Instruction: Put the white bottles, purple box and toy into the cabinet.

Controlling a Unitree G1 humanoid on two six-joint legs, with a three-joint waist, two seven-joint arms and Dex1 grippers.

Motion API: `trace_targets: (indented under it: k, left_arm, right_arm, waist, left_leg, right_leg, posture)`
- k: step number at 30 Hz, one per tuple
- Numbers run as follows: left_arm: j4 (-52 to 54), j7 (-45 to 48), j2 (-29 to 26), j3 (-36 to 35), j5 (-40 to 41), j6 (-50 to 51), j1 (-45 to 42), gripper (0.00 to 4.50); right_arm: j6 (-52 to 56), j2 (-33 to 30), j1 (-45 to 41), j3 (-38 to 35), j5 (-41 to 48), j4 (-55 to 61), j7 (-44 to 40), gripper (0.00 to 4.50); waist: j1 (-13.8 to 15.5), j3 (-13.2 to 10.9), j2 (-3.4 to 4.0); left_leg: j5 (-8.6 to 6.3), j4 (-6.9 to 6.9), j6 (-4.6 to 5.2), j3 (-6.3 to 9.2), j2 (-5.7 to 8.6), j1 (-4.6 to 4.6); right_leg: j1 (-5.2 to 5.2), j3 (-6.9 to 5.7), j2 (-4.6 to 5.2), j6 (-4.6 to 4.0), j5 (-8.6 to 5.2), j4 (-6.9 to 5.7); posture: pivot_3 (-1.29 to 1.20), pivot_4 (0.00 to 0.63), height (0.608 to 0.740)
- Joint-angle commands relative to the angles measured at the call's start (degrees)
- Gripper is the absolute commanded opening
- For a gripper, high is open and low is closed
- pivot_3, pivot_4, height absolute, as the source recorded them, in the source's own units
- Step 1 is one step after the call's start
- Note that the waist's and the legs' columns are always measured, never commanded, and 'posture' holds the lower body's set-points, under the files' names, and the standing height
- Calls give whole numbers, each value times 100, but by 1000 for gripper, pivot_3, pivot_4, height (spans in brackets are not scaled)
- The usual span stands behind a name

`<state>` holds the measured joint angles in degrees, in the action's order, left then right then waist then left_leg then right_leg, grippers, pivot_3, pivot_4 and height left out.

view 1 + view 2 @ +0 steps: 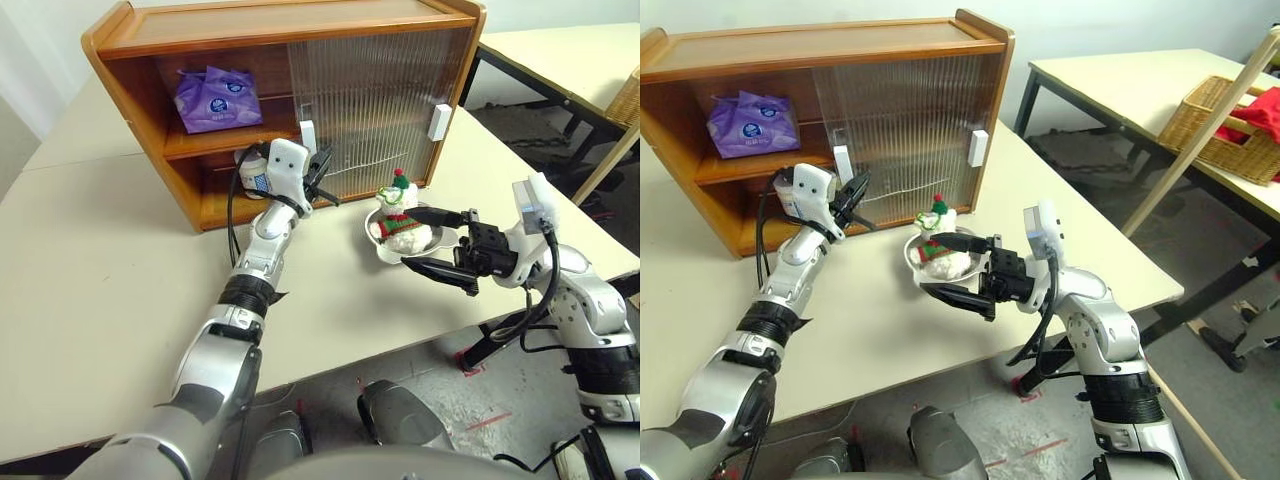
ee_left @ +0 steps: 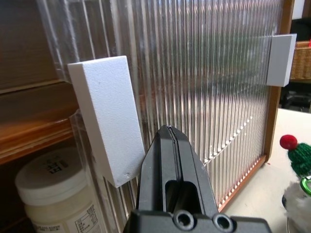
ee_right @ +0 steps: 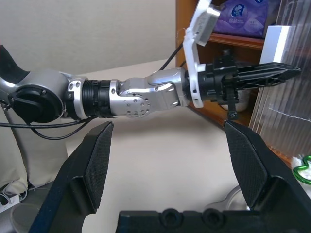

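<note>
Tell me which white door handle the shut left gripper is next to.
The handle beside the open shelves; the left gripper sits just below it. The other handle is at the cabinet's far end.

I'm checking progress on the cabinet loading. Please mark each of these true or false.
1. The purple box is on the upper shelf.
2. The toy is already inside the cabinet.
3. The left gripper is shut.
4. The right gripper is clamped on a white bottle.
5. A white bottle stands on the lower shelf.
1. True. The purple box lies on the upper shelf of the cabinet.
2. False. The toy sits in a metal bowl on the table, outside the cabinet.
3. True. The left gripper is shut, near a white door handle.
4. False. The right gripper is open and empty, by the bowl.
5. True. A white bottle stands on the lower shelf.
</note>
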<state>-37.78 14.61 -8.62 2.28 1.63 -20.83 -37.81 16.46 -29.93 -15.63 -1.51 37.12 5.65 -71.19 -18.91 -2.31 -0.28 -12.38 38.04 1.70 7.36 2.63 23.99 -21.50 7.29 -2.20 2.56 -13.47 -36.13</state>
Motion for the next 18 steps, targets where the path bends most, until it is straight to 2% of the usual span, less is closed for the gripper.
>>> trace_targets:
  k: [1, 11, 18]
  left_arm:
    - [406, -270, -171, -284, -1, 119, 171, 21]
    - [743, -486, -422, -425, 30, 292, 402, 21]
    - [1020, -592, -576, -534, 43, 406, 576, 21]
  right_arm:
    - [-31, -27, -44, 43, -61, -23, -43, 4500]
    - [29, -70, -35, 64, -45, 4, -80, 4500]
    - [53, -84, -10, 64, -33, 36, -77, 4500]
  waist:
    - [-7, 0, 0]
    - [-19, -3, -2]
    - [-18, -5, -2]
  left_leg:
    - [-1, -1, 0, 0, 0, 0]
    - [3, -5, -2, 0, 0, -4]
    - [-9, -6, -41, 4, -4, -5]
  right_leg:
    - [-1, 0, -1, 0, 0, 0]
    - [-4, 2, -2, -7, 1, -2]
    - [-8, 3, 0, -15, 6, -7]
  posture:
    - [-334, 30, 740]
    - [-324, 38, 740]
    - [-319, 42, 740]
